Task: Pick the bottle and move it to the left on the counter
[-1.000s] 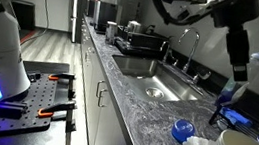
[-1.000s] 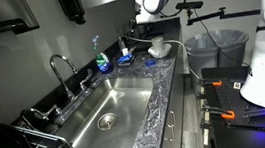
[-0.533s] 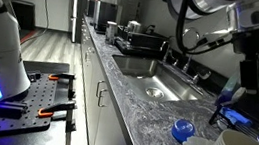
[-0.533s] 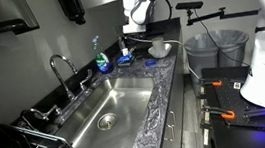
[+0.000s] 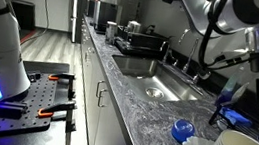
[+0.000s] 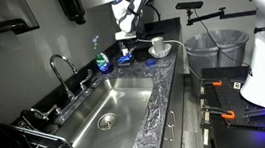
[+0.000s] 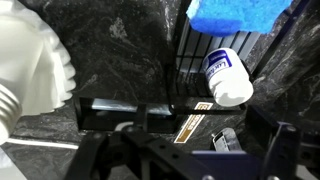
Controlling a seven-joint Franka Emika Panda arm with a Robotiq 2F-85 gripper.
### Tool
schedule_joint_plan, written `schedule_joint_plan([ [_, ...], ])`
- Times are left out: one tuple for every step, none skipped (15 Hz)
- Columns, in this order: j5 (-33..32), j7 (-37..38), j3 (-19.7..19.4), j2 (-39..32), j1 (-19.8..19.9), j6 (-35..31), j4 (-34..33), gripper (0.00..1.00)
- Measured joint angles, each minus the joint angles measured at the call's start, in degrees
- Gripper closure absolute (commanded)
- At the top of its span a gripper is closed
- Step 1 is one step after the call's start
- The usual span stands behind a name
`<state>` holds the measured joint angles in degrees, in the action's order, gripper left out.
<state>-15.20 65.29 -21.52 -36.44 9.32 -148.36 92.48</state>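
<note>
Hanging over one end of the surface, the end effector sits above a patch of blue things by the wall. It is open. In the wrist view the end effector fills the bottom of the picture. Its two dark fingers stand far apart, and nothing is between them.

The bottle shows best in the wrist view. It is small and has a white cap and a label. It is on the right side, just under a blue sponge. It sits at the edge of a dark mat with thin bars. I cannot tell if it stands on the mat or just beside it. The bottle is not touching the end effector. It can also be picked out in one of the exterior views.

White cups with wavy rims are on the left of the wrist view, well apart from the bottle.

In an exterior view, a steel sink is set into the surface, with a faucet behind it. A tall bottle with blue liquid stands by the wall between the faucet and the end effector. A white mug sits near the front edge.
</note>
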Motion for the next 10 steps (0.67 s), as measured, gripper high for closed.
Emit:
schedule_joint_plan([
  [1.0,0.0,-0.2,-1.6,0.1,1.0,-2.0,0.00],
  [2.1,-0.1,-0.2,-3.0,0.4,1.7,-3.7,0.00],
  [3.3,-0.4,-0.1,-4.3,0.7,2.1,-5.2,0.00],
  [4.2,-0.8,0.0,-5.4,0.9,2.1,-6.6,0.00],
  [5.0,-0.9,0.0,-6.2,1.0,2.1,-7.6,0.00],
  [5.6,-1.0,0.1,-7.0,1.1,2.1,-8.6,0.00],
  [6.1,-1.0,0.2,-7.7,1.2,2.1,-9.5,0.00],
  [6.5,-1.3,0.3,-8.3,1.2,2.1,-10.3,0.00],
  [6.8,-1.5,0.4,-8.8,1.2,2.1,-11.1,0.00],
  [7.0,-1.8,0.4,-9.5,1.2,2.1,-12.1,0.00],
])
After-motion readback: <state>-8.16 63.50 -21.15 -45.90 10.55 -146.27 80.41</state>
